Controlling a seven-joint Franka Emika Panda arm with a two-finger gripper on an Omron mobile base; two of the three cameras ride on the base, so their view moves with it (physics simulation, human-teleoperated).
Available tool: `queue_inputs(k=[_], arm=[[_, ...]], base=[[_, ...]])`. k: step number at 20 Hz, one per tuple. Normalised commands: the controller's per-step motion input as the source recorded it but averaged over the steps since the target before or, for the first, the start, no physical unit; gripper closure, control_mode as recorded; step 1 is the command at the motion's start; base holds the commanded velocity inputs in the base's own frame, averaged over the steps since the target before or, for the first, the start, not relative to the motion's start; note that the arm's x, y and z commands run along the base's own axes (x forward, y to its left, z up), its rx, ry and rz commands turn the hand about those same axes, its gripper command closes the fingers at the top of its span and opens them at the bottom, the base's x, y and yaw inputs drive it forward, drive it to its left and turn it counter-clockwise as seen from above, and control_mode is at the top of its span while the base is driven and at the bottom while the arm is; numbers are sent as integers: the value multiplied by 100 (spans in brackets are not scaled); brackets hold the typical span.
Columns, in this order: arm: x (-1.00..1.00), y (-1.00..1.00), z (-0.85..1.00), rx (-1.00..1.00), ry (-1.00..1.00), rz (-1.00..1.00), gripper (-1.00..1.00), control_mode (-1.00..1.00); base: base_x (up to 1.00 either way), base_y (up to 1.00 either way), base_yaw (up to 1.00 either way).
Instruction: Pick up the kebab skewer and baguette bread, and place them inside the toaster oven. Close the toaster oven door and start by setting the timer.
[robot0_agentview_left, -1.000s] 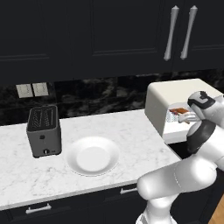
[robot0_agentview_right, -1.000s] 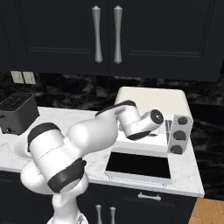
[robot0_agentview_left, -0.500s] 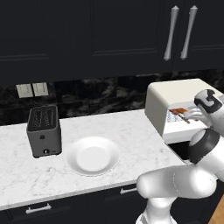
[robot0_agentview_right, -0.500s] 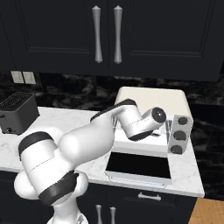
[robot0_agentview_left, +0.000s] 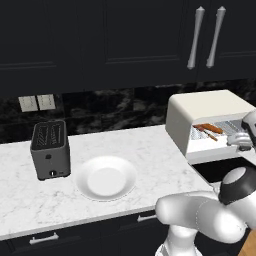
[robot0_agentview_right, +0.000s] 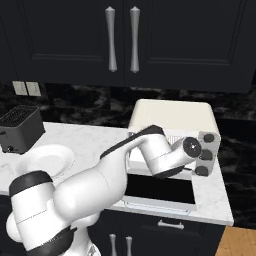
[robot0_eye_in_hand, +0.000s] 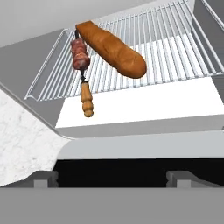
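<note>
The baguette bread (robot0_eye_in_hand: 112, 48) lies slantwise on the wire rack (robot0_eye_in_hand: 175, 48) inside the cream-white toaster oven (robot0_agentview_left: 202, 107). To its left rests the kebab skewer (robot0_eye_in_hand: 82, 61), its orange end piece poking over the rack's front edge. Both show small in the oven's mouth, baguette bread (robot0_agentview_left: 210, 128) and skewer (robot0_agentview_left: 202, 132). The toaster oven door (robot0_agentview_right: 159, 188) hangs fully open, flat, dark glass up. My gripper (robot0_eye_in_hand: 113, 179) hovers just outside the mouth above the door, open, with nothing between its fingertips (robot0_eye_in_hand: 43, 178). In the left base view the gripper (robot0_agentview_left: 236, 141) sits at the oven's right front.
A white plate (robot0_agentview_left: 106, 178) lies on the marble counter (robot0_agentview_left: 130, 145), with a dark grey two-slot toaster (robot0_agentview_left: 49, 149) to its left. The oven's side knobs (robot0_agentview_right: 207, 151) face the front right. Dark cabinets with silver handles (robot0_agentview_right: 111, 39) hang above.
My hand has drawn back out of the oven mouth, toward the right. Baguette and skewer stay on the rack. The door stays open.
</note>
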Motion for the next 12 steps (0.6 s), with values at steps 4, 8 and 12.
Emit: queue_inputs(k=[4,8,12], arm=[[2,0,-9,0,-1,2,-100,-100],[-17,-19,-15,0,-4,2,-100,-100],[-80,-58,-6,0,-6,0,-100,-100]], base=[[0,0,0],[0,0,0],[0,0,0]])
